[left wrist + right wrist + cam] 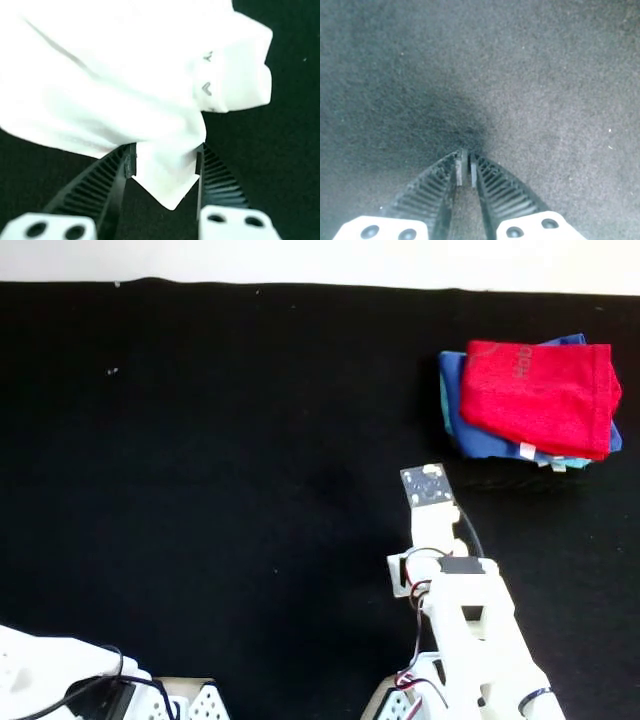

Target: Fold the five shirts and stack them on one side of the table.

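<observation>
A white shirt (125, 75) is not yet gripped by the left gripper (165, 165): a corner of the cloth lies between the part-open fingers (131, 162) and hangs past them, while the bulk is bunched beyond the tips over the black table (200, 440). The right gripper (466, 167) is seen closed to a narrow slit, holding nothing, low over bare table. A red shirt (535, 395) is laid topmost on a folded stack, over a blue shirt (452, 390), at the far right side.
</observation>
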`<action>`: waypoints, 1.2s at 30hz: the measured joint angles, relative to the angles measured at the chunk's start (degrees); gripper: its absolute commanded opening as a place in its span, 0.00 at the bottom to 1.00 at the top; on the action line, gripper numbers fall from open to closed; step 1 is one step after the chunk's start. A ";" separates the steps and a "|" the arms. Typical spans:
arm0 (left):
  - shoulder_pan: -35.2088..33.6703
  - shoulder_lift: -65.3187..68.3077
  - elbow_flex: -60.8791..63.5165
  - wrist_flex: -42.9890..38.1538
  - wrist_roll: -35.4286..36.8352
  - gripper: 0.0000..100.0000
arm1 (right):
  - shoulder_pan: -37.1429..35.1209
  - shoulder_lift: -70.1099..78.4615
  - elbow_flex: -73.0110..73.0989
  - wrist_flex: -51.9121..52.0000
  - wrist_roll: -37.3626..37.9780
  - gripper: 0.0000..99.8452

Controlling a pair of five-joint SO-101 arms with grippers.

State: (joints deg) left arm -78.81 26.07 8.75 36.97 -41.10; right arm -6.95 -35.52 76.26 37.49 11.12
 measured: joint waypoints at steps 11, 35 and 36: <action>2.46 0.62 -1.67 1.49 -0.09 0.01 | 0.09 0.00 0.00 0.00 0.00 0.01; 67.25 -29.89 -26.29 58.64 22.68 0.01 | 0.09 0.00 0.00 0.00 0.00 0.01; 70.42 -30.33 -27.69 58.99 23.38 0.01 | 0.09 0.00 0.00 0.00 0.00 0.01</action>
State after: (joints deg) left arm -8.40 -4.26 -18.95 95.96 -17.71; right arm -6.86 -35.52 76.26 37.49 11.12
